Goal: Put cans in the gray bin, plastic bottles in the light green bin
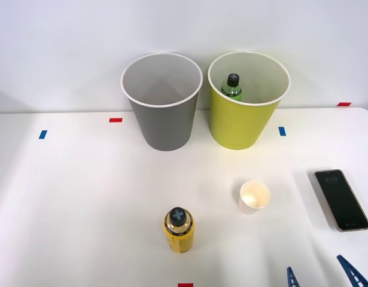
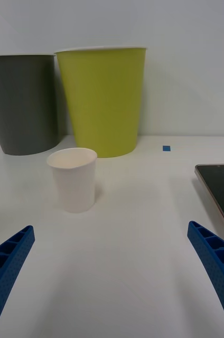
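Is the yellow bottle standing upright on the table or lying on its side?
Upright. In the front view the yellow bottle stands on the table, its black cap facing up toward the camera.

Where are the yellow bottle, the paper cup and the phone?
yellow bottle (image 1: 179, 232): front view, on its yellow body below the cap.
paper cup (image 2: 76, 185): right wrist view, on its white side wall.
phone (image 1: 341, 198): front view, on its dark screen.

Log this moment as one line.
right tool: open, empty | green bottle: in light green bin | yellow bottle: upright on table | gray bin: no can visible
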You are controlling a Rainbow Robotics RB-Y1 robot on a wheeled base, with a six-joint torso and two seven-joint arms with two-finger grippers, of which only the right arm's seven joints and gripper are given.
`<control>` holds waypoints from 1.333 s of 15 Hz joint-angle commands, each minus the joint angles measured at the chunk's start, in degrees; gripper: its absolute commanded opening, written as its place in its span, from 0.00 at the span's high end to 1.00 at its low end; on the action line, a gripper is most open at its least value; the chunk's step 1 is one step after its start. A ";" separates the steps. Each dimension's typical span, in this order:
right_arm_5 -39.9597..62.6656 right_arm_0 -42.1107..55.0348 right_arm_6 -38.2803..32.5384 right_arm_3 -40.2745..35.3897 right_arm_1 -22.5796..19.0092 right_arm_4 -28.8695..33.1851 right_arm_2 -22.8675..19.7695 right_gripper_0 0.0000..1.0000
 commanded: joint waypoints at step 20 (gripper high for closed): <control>0.03 3.56 3.06 0.00 4.70 0.61 0.75 0.00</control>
